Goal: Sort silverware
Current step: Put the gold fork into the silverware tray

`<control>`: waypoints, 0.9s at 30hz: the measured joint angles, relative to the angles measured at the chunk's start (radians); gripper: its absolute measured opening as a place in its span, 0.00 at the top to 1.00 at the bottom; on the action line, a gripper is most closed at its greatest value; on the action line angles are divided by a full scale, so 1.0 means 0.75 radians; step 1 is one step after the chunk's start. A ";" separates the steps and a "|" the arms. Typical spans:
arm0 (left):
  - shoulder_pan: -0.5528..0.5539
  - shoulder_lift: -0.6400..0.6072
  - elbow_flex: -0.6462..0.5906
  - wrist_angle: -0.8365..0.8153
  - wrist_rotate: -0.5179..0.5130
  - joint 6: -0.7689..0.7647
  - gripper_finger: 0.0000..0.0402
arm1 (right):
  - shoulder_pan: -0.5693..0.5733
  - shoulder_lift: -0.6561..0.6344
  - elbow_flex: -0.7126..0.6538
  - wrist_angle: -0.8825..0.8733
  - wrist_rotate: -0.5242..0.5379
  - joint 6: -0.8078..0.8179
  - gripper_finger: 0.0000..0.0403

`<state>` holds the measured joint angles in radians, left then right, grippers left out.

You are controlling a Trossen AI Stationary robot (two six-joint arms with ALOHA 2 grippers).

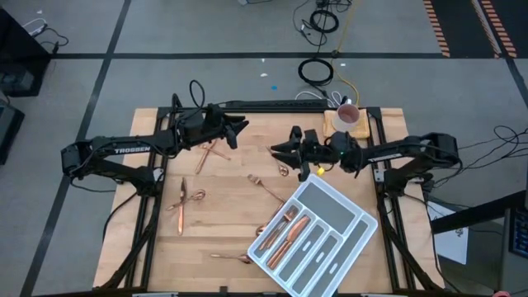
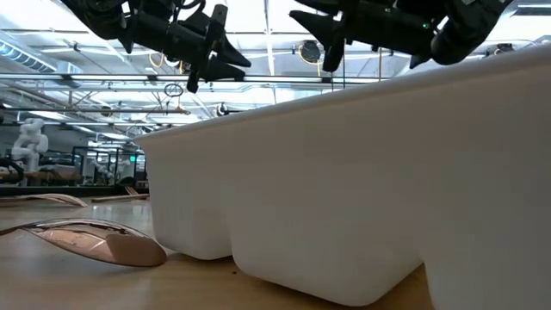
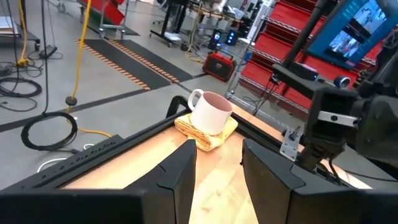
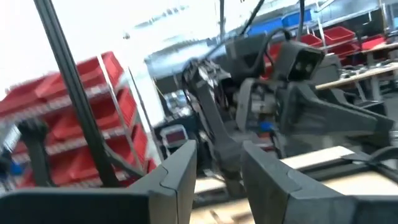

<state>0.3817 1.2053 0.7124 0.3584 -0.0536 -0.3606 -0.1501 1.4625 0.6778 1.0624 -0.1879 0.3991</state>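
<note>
Copper silverware lies scattered on the wooden table: a pair (image 1: 206, 153) near the far left, two pieces (image 1: 180, 203) at the left, a fork (image 1: 265, 186) and a small piece (image 1: 283, 170) in the middle, and a spoon (image 1: 232, 257) by the near edge, which is also in the low view (image 2: 99, 243). A few more pieces (image 1: 285, 231) lie in the left compartments of the white divided tray (image 1: 340, 216). My left gripper (image 1: 239, 127) (image 3: 217, 152) hangs open above the far side of the table. My right gripper (image 1: 276, 150) (image 4: 219, 152) faces it, open and empty, above the middle.
A white mug (image 1: 347, 115) (image 3: 210, 112) stands on a yellow cloth at the table's far right corner. The tray sits diagonally on the near right. Black frame rails edge the table. Bare wood shows between the scattered pieces.
</note>
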 joint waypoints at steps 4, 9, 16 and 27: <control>0.000 0.000 0.000 0.000 -0.005 0.000 0.67 | -0.012 0.022 0.034 0.020 -0.059 0.100 0.72; 0.000 0.000 0.001 -0.021 -0.025 0.000 0.67 | -0.079 -0.197 0.041 -0.112 -0.389 0.081 0.72; -0.006 0.000 0.001 -0.031 -0.025 -0.031 0.67 | -0.104 -0.923 -0.005 -1.139 -0.337 -0.227 0.79; -0.006 0.024 0.003 -0.146 0.128 0.140 0.67 | -0.103 -1.517 -0.218 -1.639 -0.105 -0.151 0.83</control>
<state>0.3771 1.2232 0.7143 0.2490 0.0425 -0.2554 -0.2272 0.3249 0.5142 -0.1668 -0.2668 0.2860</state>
